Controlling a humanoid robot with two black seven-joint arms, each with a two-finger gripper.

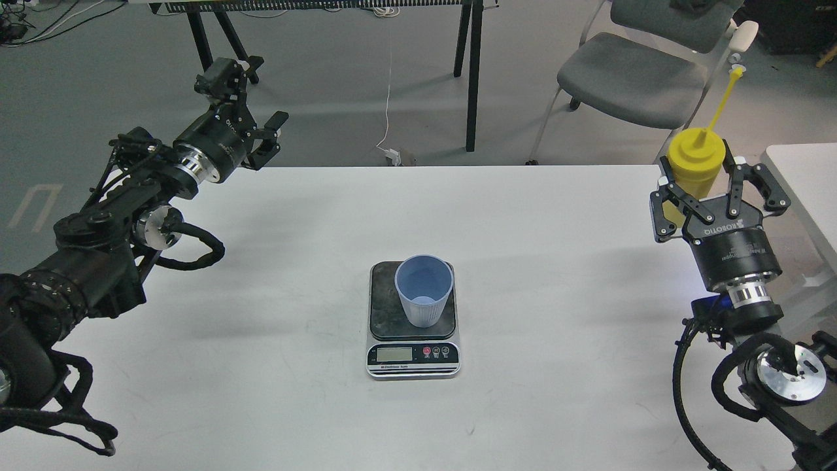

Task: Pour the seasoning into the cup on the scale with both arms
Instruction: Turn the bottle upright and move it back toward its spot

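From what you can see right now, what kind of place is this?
Probably a robotics lab or workshop, not a kitchen: a plain white table on grey floor, loose cables trailing behind it, a grey office chair, and a kitchen scale holding a blue cup as a test setup.

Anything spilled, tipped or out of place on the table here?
Nothing stands out. The cup stands upright on the scale, no spill shows, and the seasoning bottle sits upright between the right gripper's spread fingers.

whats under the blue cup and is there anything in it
The light blue cup stands on the kitchen scale, on its dark plate. The plate under the cup's base is covered. Its blue inside shows no clear contents.
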